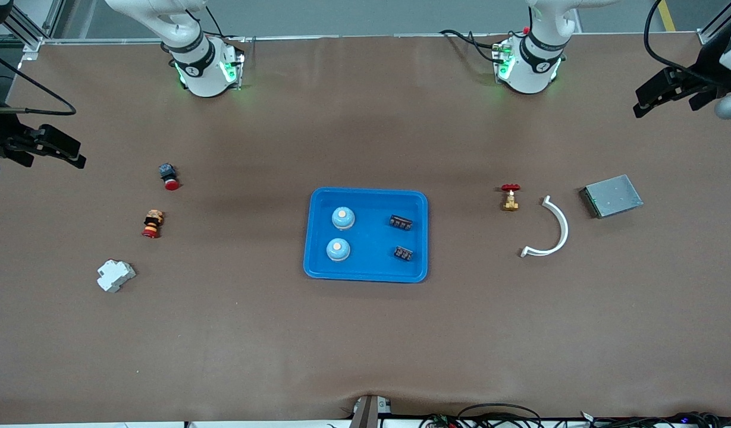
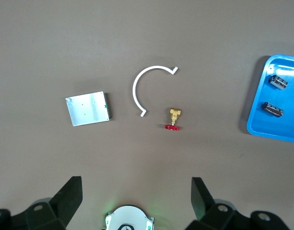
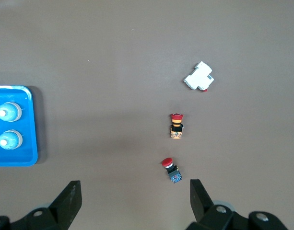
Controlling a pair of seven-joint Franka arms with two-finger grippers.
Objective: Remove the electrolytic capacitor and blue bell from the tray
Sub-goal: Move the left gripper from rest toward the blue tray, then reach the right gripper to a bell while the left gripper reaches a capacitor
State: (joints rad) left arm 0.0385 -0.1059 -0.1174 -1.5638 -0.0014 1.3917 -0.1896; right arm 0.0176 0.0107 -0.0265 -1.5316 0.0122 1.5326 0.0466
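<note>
Two grippers are mine, and both stand wide open with nothing between their fingers. My left gripper hangs in the air at the left arm's end of the table, and my right gripper hangs in the air at the right arm's end; the left arm is moving, and the right arm waits.

Under my left gripper's fingers lie three things, well apart from the fingers: one square metal plate, one white curved strip and one small brass valve with a red handle, which sits just beside one end of the strip.

Under my right gripper's fingers lie three more: one white plastic block and two red-capped push buttons, one with a yellow and black body and one with a dark body.

One blue tray sits at the middle of the table. In it are two bells with pale blue domes, on the side toward the right arm's end, and two black capacitors, on the side toward the left arm's end. The second bell and the second capacitor lie nearer the front camera.

Only the front view shows all four together. My left wrist view catches the tray's edge and the capacitors alone; my right wrist view catches the tray's edge and the bells alone.
</note>
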